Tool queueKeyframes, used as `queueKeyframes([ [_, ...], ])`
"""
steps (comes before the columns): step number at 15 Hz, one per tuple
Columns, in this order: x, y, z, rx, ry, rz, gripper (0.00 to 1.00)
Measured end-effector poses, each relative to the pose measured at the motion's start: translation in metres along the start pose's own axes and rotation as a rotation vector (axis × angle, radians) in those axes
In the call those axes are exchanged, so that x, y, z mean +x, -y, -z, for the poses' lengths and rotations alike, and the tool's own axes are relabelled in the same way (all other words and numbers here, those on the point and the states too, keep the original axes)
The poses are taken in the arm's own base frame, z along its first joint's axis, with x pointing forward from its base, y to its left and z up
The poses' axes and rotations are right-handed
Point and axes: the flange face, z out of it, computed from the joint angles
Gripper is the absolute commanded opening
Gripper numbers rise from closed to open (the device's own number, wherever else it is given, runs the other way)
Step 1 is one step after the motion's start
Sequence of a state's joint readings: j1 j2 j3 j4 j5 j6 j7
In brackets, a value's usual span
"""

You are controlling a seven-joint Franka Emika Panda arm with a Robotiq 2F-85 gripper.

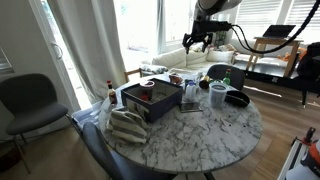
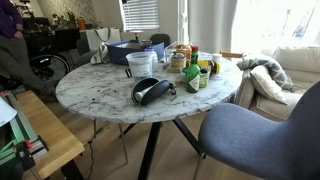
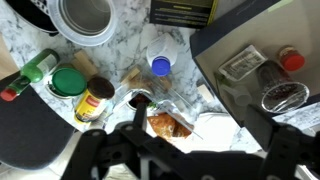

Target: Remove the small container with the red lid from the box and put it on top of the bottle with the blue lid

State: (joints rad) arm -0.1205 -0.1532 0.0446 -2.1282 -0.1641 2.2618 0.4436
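Note:
The small container with the red lid (image 3: pixel 291 60) stands inside the dark box (image 3: pixel 235 50), next to a glass jar (image 3: pixel 283 97); it also shows in an exterior view (image 1: pixel 147 85) in the box (image 1: pixel 150 103). The clear bottle with the blue lid (image 3: pixel 160 66) stands on the marble table left of the box. My gripper (image 3: pixel 190 160) is open and empty, with its fingers spread wide at the bottom of the wrist view. In an exterior view it hangs high above the table (image 1: pixel 197 40), over the bottles beside the box.
Around the bottle are a white cup (image 3: pixel 85 15), a green lid (image 3: pixel 68 80), a yellow-labelled jar (image 3: pixel 97 100), a green bottle with a red cap (image 3: pixel 30 72) and a food bag (image 3: pixel 165 122). A folded cloth (image 1: pixel 125 125) and chairs (image 2: pixel 250 140) sit at the table's edge.

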Motion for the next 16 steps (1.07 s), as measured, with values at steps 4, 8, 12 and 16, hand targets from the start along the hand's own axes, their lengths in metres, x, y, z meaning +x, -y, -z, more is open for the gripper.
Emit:
queueKeyframes([
  [4,-0.009,0.078,-0.049,0.107,0.038,-0.023,1.0],
  [8,-0.006,0.084,-0.057,0.115,0.039,-0.022,1.0],
  [12,-0.003,0.081,-0.048,0.122,0.025,-0.031,1.0],
  [16,-0.004,0.114,-0.093,0.181,0.18,-0.086,1.0],
])
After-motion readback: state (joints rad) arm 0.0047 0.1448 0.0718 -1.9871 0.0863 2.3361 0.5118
